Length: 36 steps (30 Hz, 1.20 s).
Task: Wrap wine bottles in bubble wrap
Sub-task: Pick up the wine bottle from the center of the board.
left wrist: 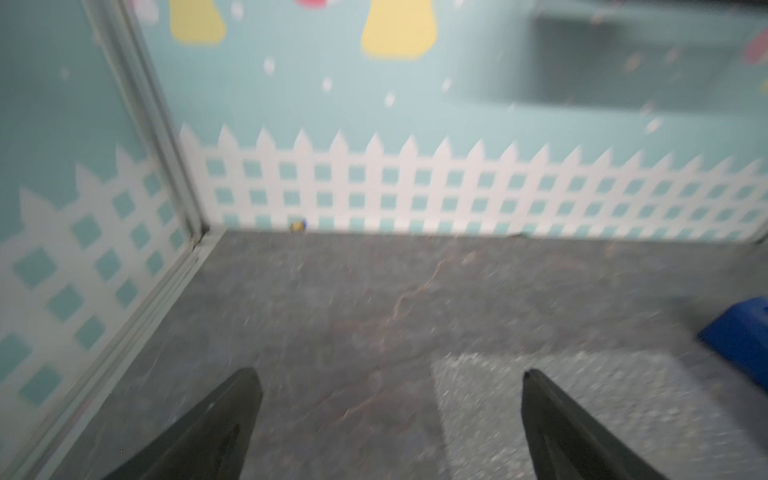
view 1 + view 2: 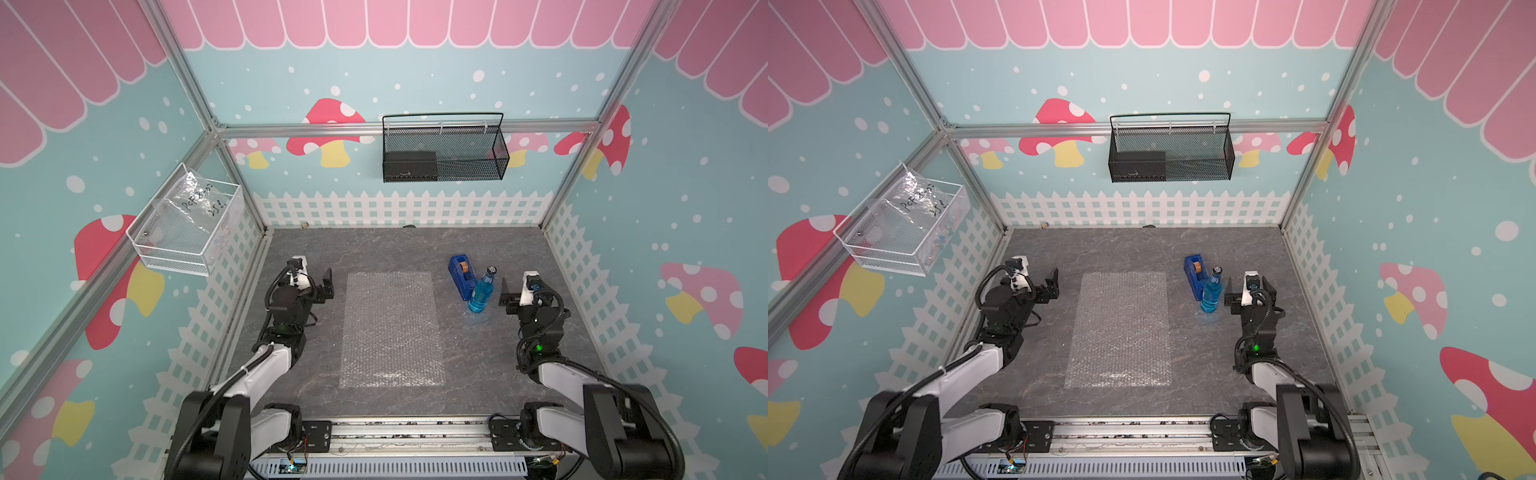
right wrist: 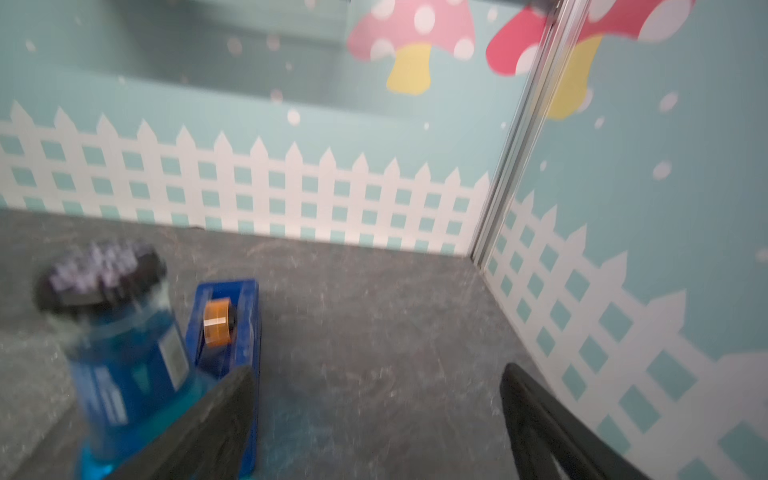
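Observation:
A small translucent blue wine bottle (image 2: 480, 294) (image 2: 1210, 291) with a dark cap stands upright on the grey table, right of the bubble wrap (image 2: 391, 329) (image 2: 1119, 329), which lies flat in the middle. My right gripper (image 3: 378, 372) is open, and the bottle (image 3: 124, 357) stands just outside its finger, close beside it; nothing is between the jaws. Whether they touch I cannot tell. My left gripper (image 1: 388, 372) is open and empty at the sheet's far left corner (image 1: 498, 399). In a top view the left gripper (image 2: 326, 286) hovers left of the sheet.
A solid blue tape dispenser (image 2: 461, 276) (image 3: 228, 332) with an orange roll sits right behind the bottle. A black mesh basket (image 2: 444, 153) hangs on the back wall. A white wire basket (image 2: 187, 232) holding a plastic bag hangs on the left wall.

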Motion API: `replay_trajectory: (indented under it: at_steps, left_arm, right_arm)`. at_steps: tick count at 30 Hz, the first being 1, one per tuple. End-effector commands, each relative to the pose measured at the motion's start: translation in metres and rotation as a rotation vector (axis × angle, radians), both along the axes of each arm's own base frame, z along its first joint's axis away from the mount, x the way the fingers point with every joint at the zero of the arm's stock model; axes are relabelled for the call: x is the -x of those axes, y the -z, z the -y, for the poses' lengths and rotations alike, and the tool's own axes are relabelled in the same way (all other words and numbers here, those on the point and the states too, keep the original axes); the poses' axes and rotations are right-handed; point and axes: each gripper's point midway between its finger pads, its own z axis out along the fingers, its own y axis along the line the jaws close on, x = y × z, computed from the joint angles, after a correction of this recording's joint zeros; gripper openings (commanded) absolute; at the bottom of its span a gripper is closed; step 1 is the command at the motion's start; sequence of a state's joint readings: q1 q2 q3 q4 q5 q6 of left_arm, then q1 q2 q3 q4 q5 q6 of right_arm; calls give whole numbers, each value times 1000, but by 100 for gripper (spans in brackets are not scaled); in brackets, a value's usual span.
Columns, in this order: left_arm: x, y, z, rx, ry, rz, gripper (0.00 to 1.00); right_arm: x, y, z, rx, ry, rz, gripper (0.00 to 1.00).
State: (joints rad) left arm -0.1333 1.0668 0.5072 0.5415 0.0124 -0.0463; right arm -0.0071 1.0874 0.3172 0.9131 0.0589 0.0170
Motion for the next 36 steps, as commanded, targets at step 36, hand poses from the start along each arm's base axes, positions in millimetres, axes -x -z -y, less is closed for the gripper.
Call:
replay_trajectory:
  at_steps: [36]
  left_arm:
    - [11, 22, 475, -10, 949, 97, 100]
  right_arm:
    - [66, -196, -51, -151, -322, 92, 98]
